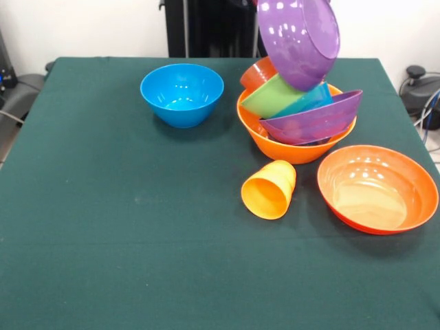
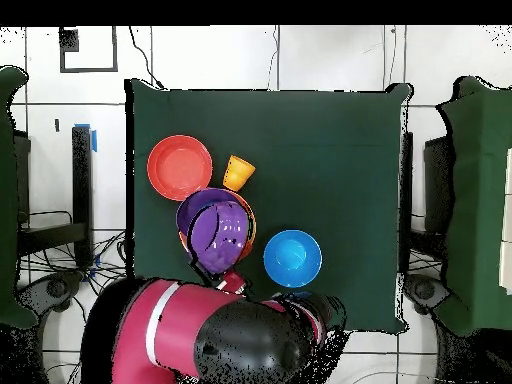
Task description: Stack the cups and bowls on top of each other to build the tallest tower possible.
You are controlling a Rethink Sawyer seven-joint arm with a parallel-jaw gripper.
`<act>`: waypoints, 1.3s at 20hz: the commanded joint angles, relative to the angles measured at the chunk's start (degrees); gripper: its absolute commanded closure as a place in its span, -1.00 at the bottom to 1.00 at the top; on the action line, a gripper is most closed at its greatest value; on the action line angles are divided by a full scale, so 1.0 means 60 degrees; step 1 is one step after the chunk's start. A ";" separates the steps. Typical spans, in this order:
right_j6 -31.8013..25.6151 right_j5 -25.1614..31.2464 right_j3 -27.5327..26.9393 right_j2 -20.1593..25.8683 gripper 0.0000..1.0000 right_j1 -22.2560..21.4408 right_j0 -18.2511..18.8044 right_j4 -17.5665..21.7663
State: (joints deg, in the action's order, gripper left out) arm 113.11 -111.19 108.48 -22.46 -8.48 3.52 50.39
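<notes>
A dark green cloth covered the surface (image 1: 137, 261), which stood on a white tiled floor (image 2: 330, 60). A black-outlined square (image 2: 88, 50) was marked on the floor beyond its far corner. Cables (image 1: 430, 103) trailed beside the surface's edge, near dark equipment (image 1: 417, 72).
</notes>
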 commanded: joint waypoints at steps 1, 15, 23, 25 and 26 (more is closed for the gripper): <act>-0.0763 0.1507 -0.1147 0.0118 1.00 -0.0451 -0.0353 -0.0702; -0.0073 0.2224 -0.1474 0.0004 1.00 -0.0224 -0.0701 -0.1259; 0.0153 0.2555 -0.1508 0.0083 1.00 -0.0329 -0.0725 -0.1328; 0.0204 0.2614 -0.1475 0.0101 1.00 -0.0396 -0.0745 -0.1332; 0.0215 0.2622 -0.1461 0.0110 1.00 -0.0415 -0.0751 -0.1345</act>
State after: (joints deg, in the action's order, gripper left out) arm 113.11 -105.80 106.31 -25.92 -11.17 -0.35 45.44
